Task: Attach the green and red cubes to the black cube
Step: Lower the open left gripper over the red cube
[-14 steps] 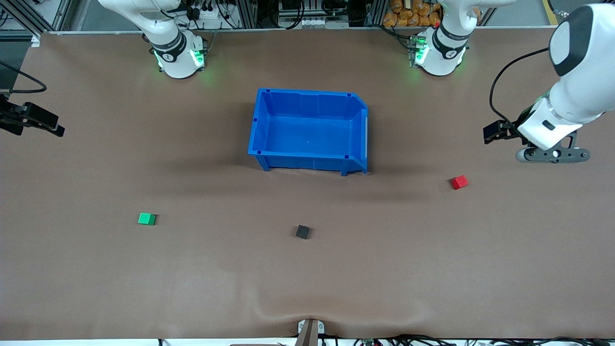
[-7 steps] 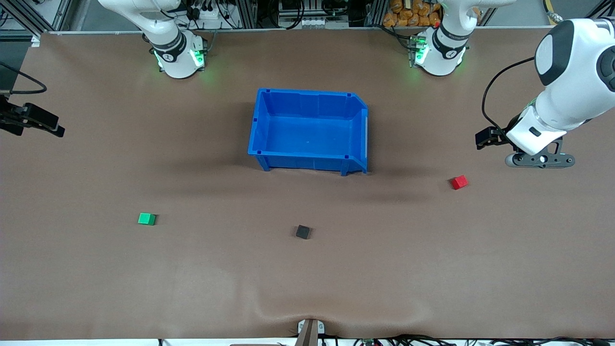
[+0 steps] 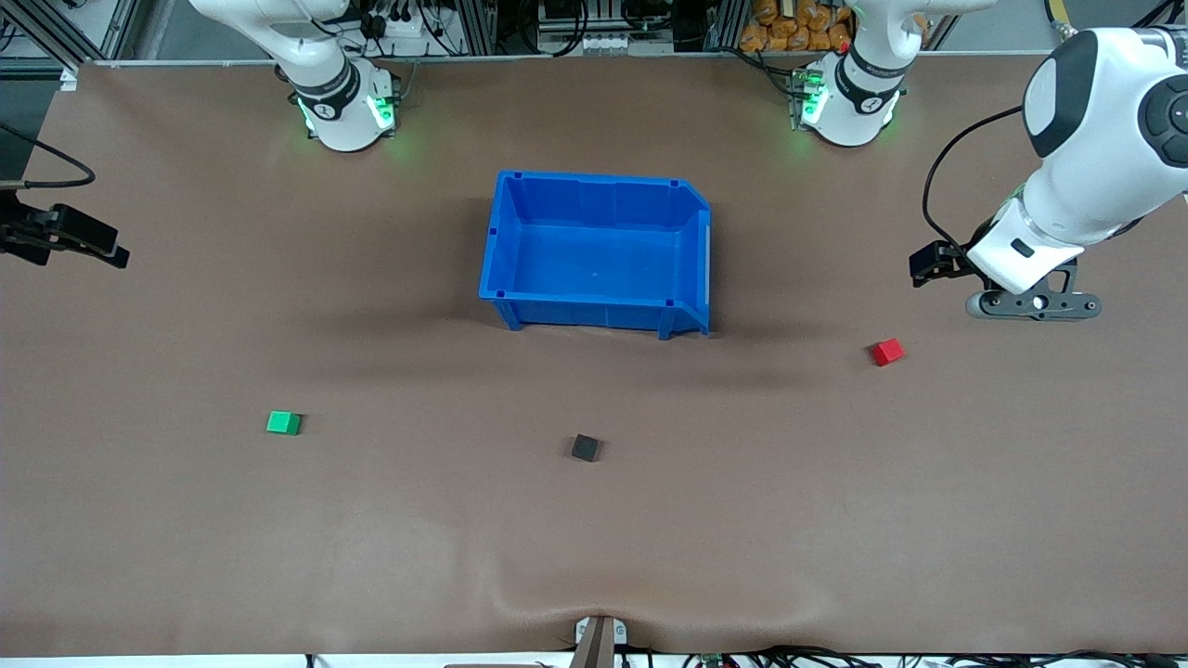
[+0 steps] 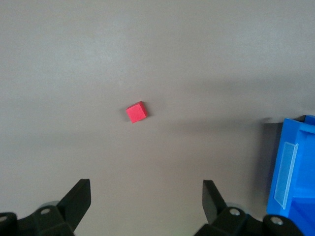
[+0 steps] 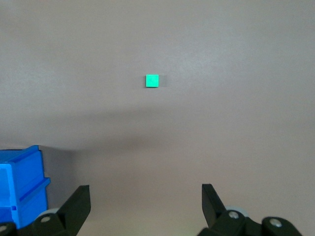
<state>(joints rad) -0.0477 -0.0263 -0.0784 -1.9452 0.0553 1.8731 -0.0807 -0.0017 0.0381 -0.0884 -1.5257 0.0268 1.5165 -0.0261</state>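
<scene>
The red cube lies on the brown table toward the left arm's end and also shows in the left wrist view. The green cube lies toward the right arm's end and shows in the right wrist view. The black cube lies between them, nearer the front camera than the blue bin. My left gripper is open and empty, up over bare table near the red cube. My right gripper is open and empty, over the table's edge at the right arm's end, well away from the green cube.
A blue open bin stands empty at the table's middle, between the two arm bases. Its corner shows in the left wrist view and the right wrist view. The table cover is smooth at the front edge.
My left arm has swung inward, carrying its gripper closer to the red cube. My right gripper has barely shifted. The cubes have not moved.
</scene>
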